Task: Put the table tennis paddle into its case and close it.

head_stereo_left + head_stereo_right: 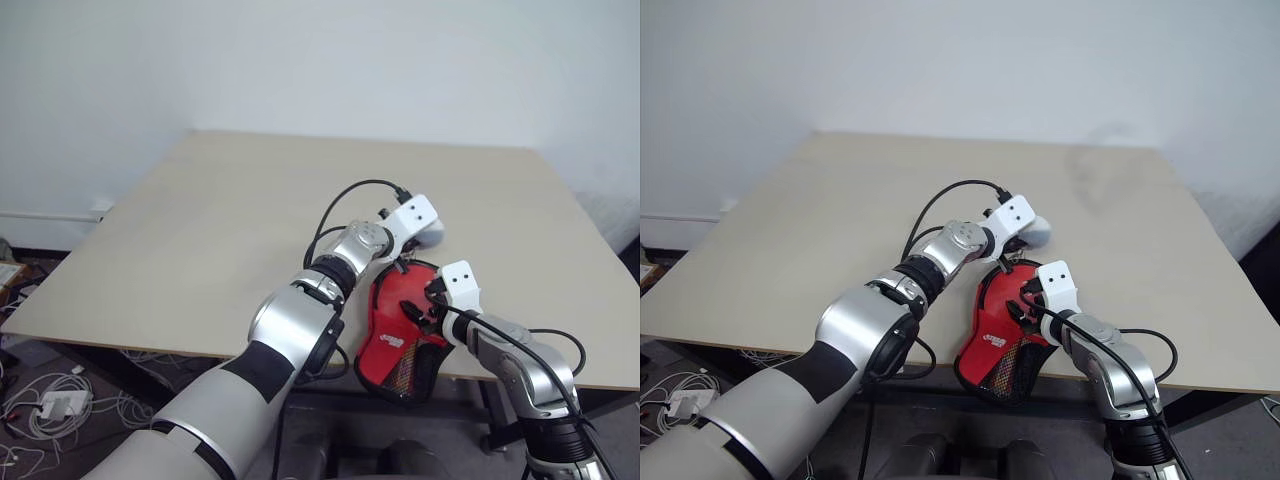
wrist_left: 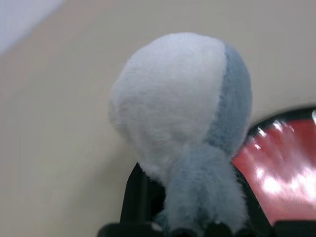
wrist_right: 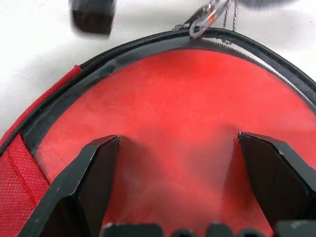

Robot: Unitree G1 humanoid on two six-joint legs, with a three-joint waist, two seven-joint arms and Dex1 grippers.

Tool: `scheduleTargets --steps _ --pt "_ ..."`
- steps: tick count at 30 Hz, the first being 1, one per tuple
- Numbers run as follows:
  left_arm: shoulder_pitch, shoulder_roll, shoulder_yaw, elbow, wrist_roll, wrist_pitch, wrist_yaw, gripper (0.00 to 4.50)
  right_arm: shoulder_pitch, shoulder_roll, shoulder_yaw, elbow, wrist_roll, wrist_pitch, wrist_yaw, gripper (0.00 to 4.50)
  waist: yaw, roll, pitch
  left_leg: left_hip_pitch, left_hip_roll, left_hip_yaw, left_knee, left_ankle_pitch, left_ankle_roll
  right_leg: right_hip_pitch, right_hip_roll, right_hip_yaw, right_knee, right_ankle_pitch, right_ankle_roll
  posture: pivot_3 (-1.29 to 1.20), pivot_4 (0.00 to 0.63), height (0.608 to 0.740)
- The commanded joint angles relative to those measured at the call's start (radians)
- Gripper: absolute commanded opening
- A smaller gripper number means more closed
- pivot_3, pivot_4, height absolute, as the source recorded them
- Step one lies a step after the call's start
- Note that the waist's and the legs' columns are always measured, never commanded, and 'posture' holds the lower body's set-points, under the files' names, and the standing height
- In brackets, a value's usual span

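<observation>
Closing step under way: left gripper [image 2: 197, 229] clenched on the plush ball [image 2: 182, 108], right gripper [image 3: 180, 185] spread over the case [image 1: 400, 340]; next, drawing the zip round.

A lab: bare white wall [image 1: 300, 60], plain table [image 1: 200, 230], floor cables [image 1: 60, 400].

Case [image 1: 1002, 345]: red, paddle-shaped, black mesh at near end, lower centre-right of head views, overhanging near worktop edge. Clear window shows red face beneath. Zip open at round end; grey-white plush ball [image 2: 180, 123] at far end.
</observation>
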Motion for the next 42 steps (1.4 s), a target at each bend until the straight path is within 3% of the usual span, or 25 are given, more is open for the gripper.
scheduleTargets --steps 1,3,9,18,28,33,37,42 --pt "0.006 -0.109 -0.017 -0.062 0.004 -0.059 -0.034 0.77 0.021 -0.001 0.018 0.059 -0.01 0.045 -0.004 4.19 0.0 0.0 0.0 0.0 0.0 0.0 0.0 0.0 0.0 0.0 0.0 0.0 0.0 0.0 0.0 0.0 0.0 0.74" --pt "0.013 -0.104 -0.021 -0.062 0.007 -0.057 -0.025 1.28 0.018 -0.001 0.018 0.063 -0.01 0.043 -0.004 4.19 0.0 0.0 0.0 0.0 0.0 0.0 0.0 0.0 0.0 0.0 0.0 0.0 0.0 0.0 0.0 0.0 0.0 0.74" --pt "0.036 -0.092 -0.061 -0.063 0.041 -0.097 -0.036 3.37 0.002 0.0 0.027 0.076 -0.013 0.032 0.001 4.19 -0.001 0.0 -0.001 0.001 0.0 0.0 0.0 0.0 0.0 0.001 0.0 0.0 0.0 0.0 0.0 0.0 0.0 0.74" --pt "0.045 -0.038 -0.05 -0.077 0.005 -0.187 -0.193 3.37 0.008 -0.027 -0.011 0.067 -0.01 0.01 0.013 4.19 -0.005 0.0 -0.001 0.007 0.001 0.001 -0.001 0.0 0.0 0.006 0.001 -0.001 0.0 0.0 0.0 0.0 0.0 0.74" --pt "-0.027 0.112 0.137 -0.122 -0.202 -0.148 -0.535 3.37 0.017 -0.082 -0.098 0.019 0.007 -0.004 0.047 4.19 -0.012 0.001 -0.001 0.012 0.001 -0.001 -0.001 -0.002 0.003 0.015 0.0 -0.003 -0.006 0.0 0.001 0.0 0.0 0.74" --pt "0.024 0.22 0.096 -0.155 -0.187 -0.195 -0.762 3.37 0.002 -0.099 -0.13 -0.026 0.027 -0.008 0.073 4.19 -0.011 0.002 -0.001 0.013 0.002 -0.001 -0.001 -0.002 0.003 0.015 0.002 -0.003 -0.006 0.0 0.0 0.0 0.0 0.74" --pt "0.08 0.252 0.081 -0.184 -0.205 -0.195 -0.906 3.37 -0.027 -0.115 -0.182 -0.048 0.06 0.002 0.093 4.19 -0.008 0.002 -0.001 0.013 0.002 -0.001 -0.001 -0.002 0.003 0.015 0.001 -0.002 -0.006 0.0 0.0 0.0 0.0 0.74" --pt "0.14 0.222 0.065 -0.221 -0.208 -0.181 -0.913 3.37 -0.072 -0.146 -0.222 -0.054 0.092 0.001 0.117 4.19 -0.005 0.002 0.0 0.012 0.001 -0.002 -0.001 -0.002 0.003 0.015 -0.001 -0.002 -0.008 0.0 0.0 0.0 0.0 0.74"
